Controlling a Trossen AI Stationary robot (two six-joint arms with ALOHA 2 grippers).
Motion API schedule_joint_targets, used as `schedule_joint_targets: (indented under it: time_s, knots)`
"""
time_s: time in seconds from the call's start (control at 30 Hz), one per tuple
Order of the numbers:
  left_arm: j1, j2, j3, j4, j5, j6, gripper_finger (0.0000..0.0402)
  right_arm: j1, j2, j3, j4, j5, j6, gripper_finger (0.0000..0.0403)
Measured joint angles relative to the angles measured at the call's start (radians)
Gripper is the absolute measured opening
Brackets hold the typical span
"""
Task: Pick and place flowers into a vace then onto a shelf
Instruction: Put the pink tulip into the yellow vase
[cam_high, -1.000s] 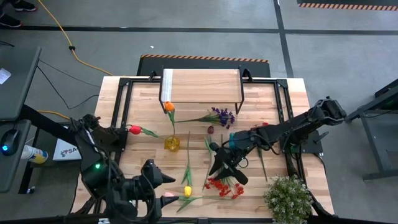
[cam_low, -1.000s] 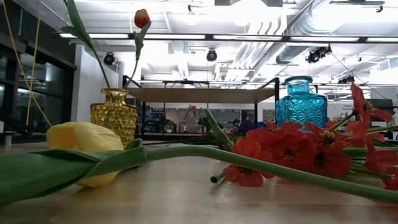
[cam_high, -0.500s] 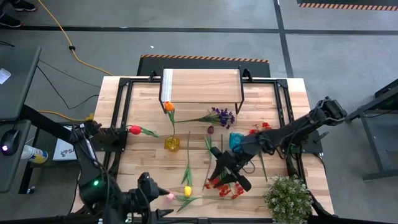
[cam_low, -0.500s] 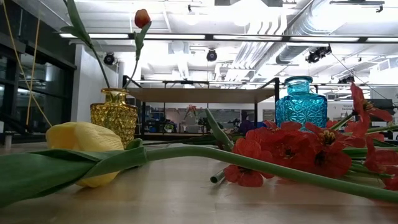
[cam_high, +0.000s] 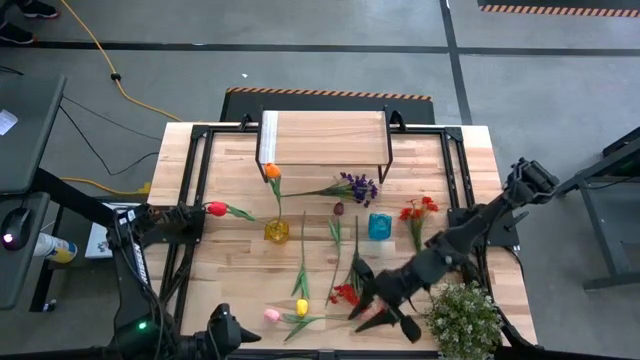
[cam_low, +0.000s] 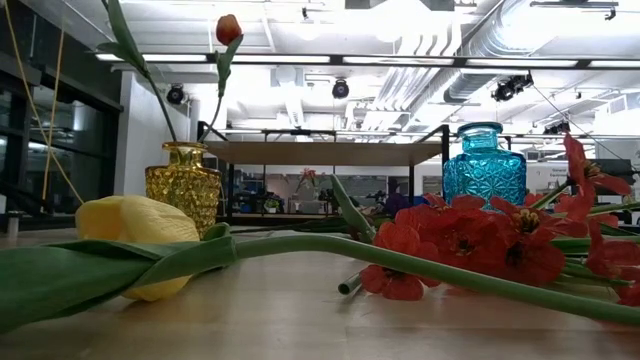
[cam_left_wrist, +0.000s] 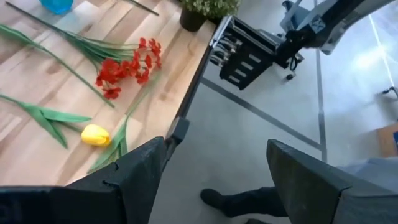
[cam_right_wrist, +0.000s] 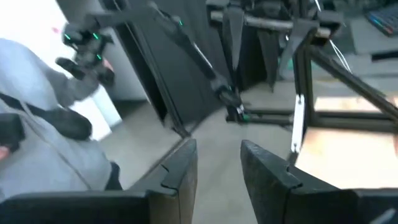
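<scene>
Left gripper (cam_high: 225, 335) hangs at the near table edge, fingers wide, empty. One orange and one red tulip (cam_high: 272, 171) stand in the yellow vase (cam_high: 277, 230); that's all that's done. A pink tulip (cam_high: 218, 209), yellow tulip (cam_high: 301, 307), purple spray (cam_high: 358, 186) and red sprays (cam_high: 345, 294) lie loose on the table. The blue vase (cam_high: 379, 226) and far shelf (cam_high: 324, 138) look unfilled. Right gripper (cam_high: 385, 318), near right, fingers narrow, empty.
</scene>
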Motion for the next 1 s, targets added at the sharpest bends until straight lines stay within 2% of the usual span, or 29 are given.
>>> schedule_joint_targets:
  time_s: [0.1,0.27,0.43,0.57,0.73,1.0]
  knots:
    - [-0.002,0.003,0.000,0.005,0.010,0.000,0.0317,0.041,0.032,0.071,-0.142,0.051,0.018,0.0114]
    - [-0.005,0.006,0.000,0.004,0.038,0.001,0.0317,0.064,0.147,0.220,-0.324,0.058,0.037,0.0114]
    - [-0.004,0.005,0.000,-0.001,0.064,0.005,0.0317,0.050,0.279,0.375,-0.534,0.022,0.037,0.0114]
    - [-0.004,0.005,0.000,-0.005,0.080,0.015,0.0317,0.023,0.348,0.457,-0.628,-0.023,0.046,0.0114]
    - [-0.004,0.005,0.000,-0.006,0.079,0.034,0.0317,-0.015,0.388,0.452,-0.636,-0.092,0.095,0.0113]
    - [-0.004,0.005,0.000,-0.053,0.077,0.034,0.0317,-0.050,0.388,0.359,-0.635,-0.117,0.161,0.0112]
